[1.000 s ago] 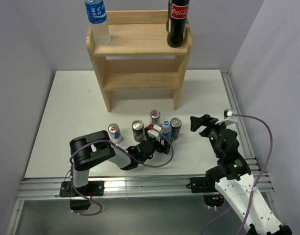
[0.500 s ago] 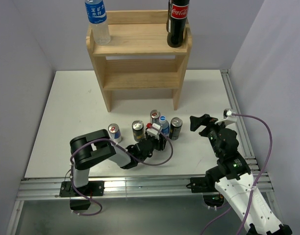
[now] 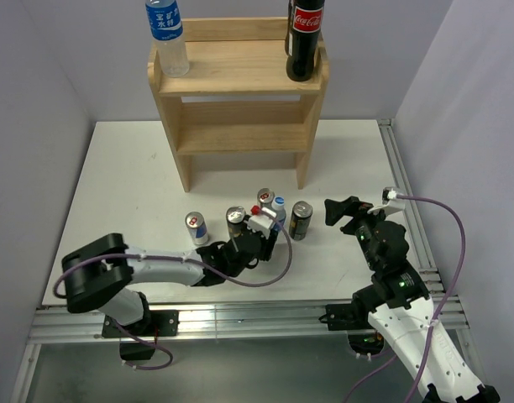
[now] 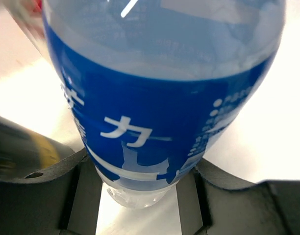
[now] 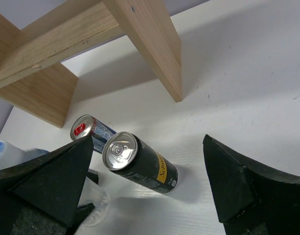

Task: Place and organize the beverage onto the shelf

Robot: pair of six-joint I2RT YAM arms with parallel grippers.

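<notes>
left gripper (image 3: 272, 220) just clamped shut on the blue-label bottle (image 4: 160, 98); grasp looks done, lift to the shelf (image 3: 240, 138) next. right gripper (image 5: 145, 193) idle, jaws wide.

On the white table (image 3: 131, 176), the left gripper (image 3: 272, 222) clasps a small blue-labelled bottle (image 3: 279, 207), with a dark can (image 3: 301, 220) just to its right. The right gripper (image 3: 344, 210) hovers open near that can. Behind, the shelf (image 3: 238, 84) carries a water bottle (image 3: 167, 38) at top left and a cola bottle (image 3: 305, 38) at top right.
</notes>
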